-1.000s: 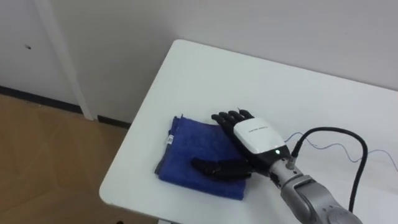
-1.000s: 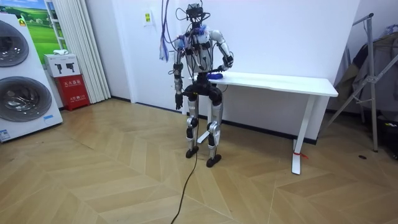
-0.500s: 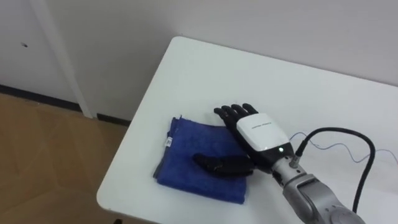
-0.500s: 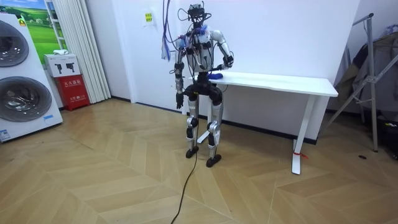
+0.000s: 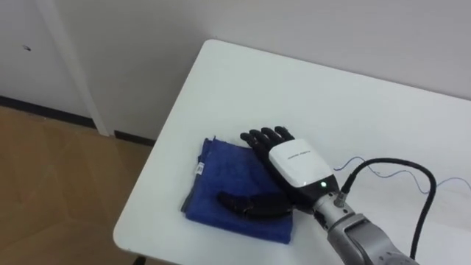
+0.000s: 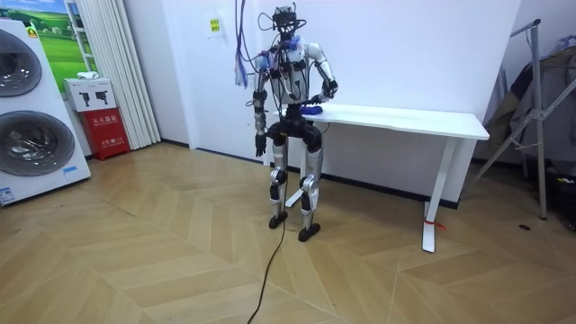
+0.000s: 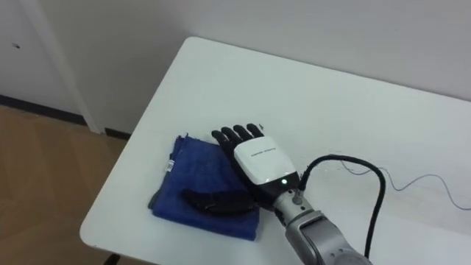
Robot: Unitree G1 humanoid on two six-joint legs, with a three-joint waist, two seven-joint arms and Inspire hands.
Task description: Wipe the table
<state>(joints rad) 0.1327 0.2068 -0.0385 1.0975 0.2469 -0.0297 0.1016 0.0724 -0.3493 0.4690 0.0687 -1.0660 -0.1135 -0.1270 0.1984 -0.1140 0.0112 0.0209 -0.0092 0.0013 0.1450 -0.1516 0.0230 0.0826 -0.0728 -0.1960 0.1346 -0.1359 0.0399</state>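
A folded blue cloth (image 5: 224,184) (image 7: 188,180) lies near the left front corner of the white table (image 5: 346,110) (image 7: 353,103). My right hand (image 5: 283,165) (image 7: 250,158) rests flat on the cloth's right part, fingers straight and pointing away from me, thumb stretched left across the cloth. In the room view I stand at the left end of the table (image 6: 405,117), the right hand (image 6: 306,109) on the cloth (image 6: 313,109) and the left hand (image 6: 257,144) hanging down at my side.
The table's left edge and front edge run close to the cloth, with wooden floor (image 5: 51,184) below. A thin wire (image 5: 383,173) lies on the table to the right of my arm. Washing machines (image 6: 31,108) stand at the room view's left.
My right hand has slid a little to the left over the cloth. The cloth lies where it was.
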